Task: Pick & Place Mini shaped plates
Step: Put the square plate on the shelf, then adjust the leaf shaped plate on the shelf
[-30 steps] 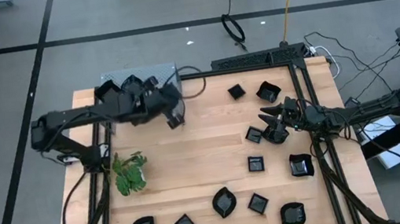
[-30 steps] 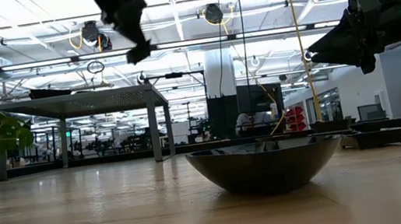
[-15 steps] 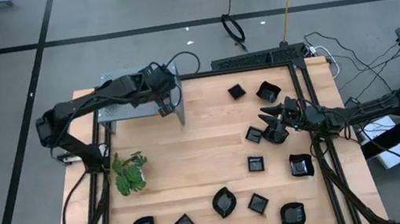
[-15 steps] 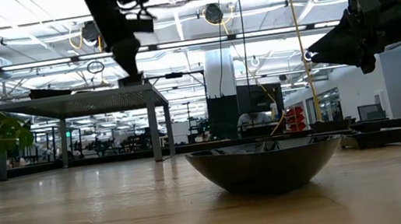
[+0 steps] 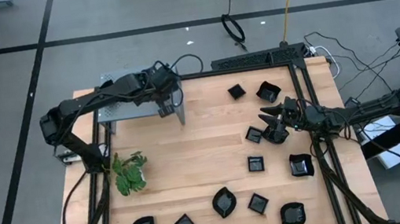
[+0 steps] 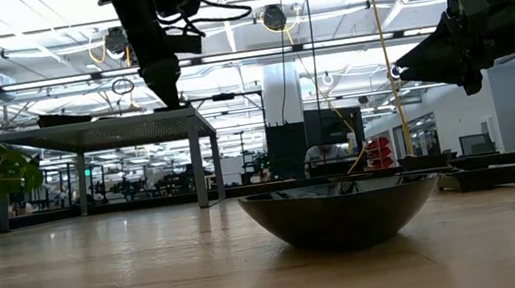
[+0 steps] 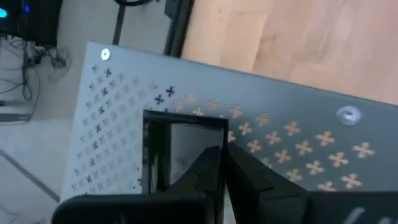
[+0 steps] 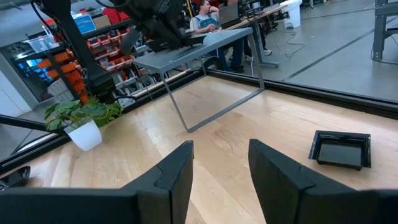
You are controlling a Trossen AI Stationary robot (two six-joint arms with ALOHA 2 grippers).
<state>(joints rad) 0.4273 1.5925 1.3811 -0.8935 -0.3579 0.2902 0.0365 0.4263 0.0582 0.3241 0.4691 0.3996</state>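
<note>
Plates [image 5: 224, 202] mostly scattered over the right and near parts of the table [image 5: 205, 147]: five strung along the near edge, a few more mid-right, two up at the far right. One more, a square plate [image 7: 180, 146], sitting on top of the shelf [image 5: 132, 111] at the far left corner. Left gripper [image 7: 225, 152] parked right over that square plate, tips down at its edge. Honestly can't tell whether it's pinching the rim or just off it. Right gripper [image 5: 271, 121] over on the right side, hanging above the table among the mid-right plates, jaws partly open with nothing between them. Plant [image 5: 130, 172] in its white pot on the left, nearer than the shelf and well apart from all the plates.
</note>
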